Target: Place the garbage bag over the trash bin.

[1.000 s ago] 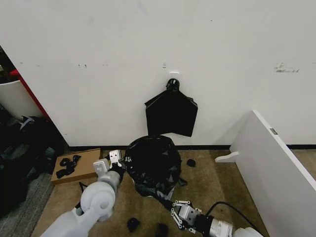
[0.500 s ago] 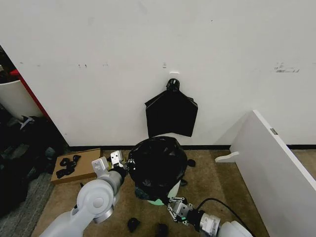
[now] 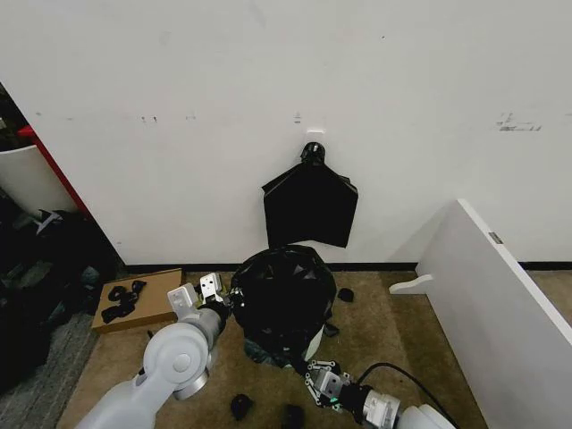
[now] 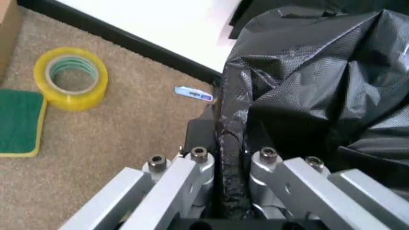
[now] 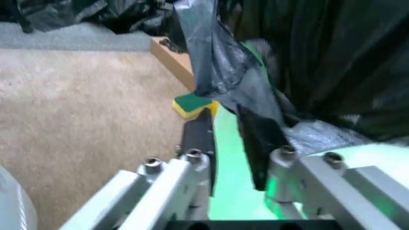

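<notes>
Nearest the robot, right gripper [image 3: 315, 379] well above the carpet [image 3: 393, 331], jaws apart with a hanging flap of the garbage bag [image 3: 284, 299] between them; whether the pads pinch it cannot be told from the right wrist view. Left gripper [image 3: 214, 297] a little farther out, at the bag's left side, fingers [image 4: 199, 165] clamped on a twisted strip of the black plastic. Garbage bag draped over the trash bin [image 3: 315, 342], crinkled and ballooned, covering the top and most of the sides; only a pale sliver of the bin's wall visible low on the right. Small black scraps [image 3: 239, 406] on the carpet near the grippers. In the left wrist view, a yellow tape roll [image 4: 70, 78] and a green sponge [image 4: 19, 122] on the carpet beside the bag. Left of the bin, a flat cardboard box [image 3: 152, 298]. Farthest, a black bag bundle [image 3: 310, 206] hanging on the white wall [image 3: 402, 107] above the bin.
</notes>
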Available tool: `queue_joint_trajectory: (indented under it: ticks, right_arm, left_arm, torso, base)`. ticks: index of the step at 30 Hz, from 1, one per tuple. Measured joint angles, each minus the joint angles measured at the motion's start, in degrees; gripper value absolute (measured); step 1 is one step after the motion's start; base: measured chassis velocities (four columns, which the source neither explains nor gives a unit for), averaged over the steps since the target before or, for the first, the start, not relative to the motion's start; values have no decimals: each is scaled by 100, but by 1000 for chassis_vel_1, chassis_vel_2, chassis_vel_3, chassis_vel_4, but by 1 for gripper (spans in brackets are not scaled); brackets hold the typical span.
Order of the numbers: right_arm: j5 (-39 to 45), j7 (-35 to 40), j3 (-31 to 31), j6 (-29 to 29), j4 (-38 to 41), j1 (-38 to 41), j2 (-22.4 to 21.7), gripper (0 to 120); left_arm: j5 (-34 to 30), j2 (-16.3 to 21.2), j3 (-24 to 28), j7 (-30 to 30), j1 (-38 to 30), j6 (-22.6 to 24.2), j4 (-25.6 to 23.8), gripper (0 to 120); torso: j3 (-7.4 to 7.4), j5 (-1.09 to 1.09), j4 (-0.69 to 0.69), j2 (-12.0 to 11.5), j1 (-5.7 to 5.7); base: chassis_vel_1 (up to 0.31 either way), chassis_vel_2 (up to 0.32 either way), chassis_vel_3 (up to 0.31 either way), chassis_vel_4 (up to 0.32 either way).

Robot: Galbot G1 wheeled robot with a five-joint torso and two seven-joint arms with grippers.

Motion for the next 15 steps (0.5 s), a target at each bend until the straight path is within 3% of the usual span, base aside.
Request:
queue_joint_trajectory:
  ticks: [6, 8, 12, 15]
  right_arm:
    - [-183, -29, 189, 250, -11, -213, -9, 43]
    - [-196, -29, 224, 261, -31, -236, -20, 45]
    - [-144, -30, 383, 290, -85, -317, -84, 64]
    - [-83, -65, 418, 323, -86, -344, -94, 70]
  left_arm:
    - [-2, -20, -11, -58, -92, -80, 65, 3]
    - [-8, -18, -13, -65, -116, -87, 68, 3]
    - [-66, -17, -26, -86, -225, -149, 88, 3]
    - [-79, -23, -32, -89, -252, -169, 110, 3]
  torso:
    - [0, 0, 0, 0, 0]
    - [0, 0, 0, 0, 0]
    - [0, 0, 0, 0, 0]
    - [0, 0, -1, 0, 0]
  base:
    - [0, 0, 0, 0]
    - [0, 0, 0, 0]
    - [0, 0, 0, 0]
    - [0, 0, 0, 0]
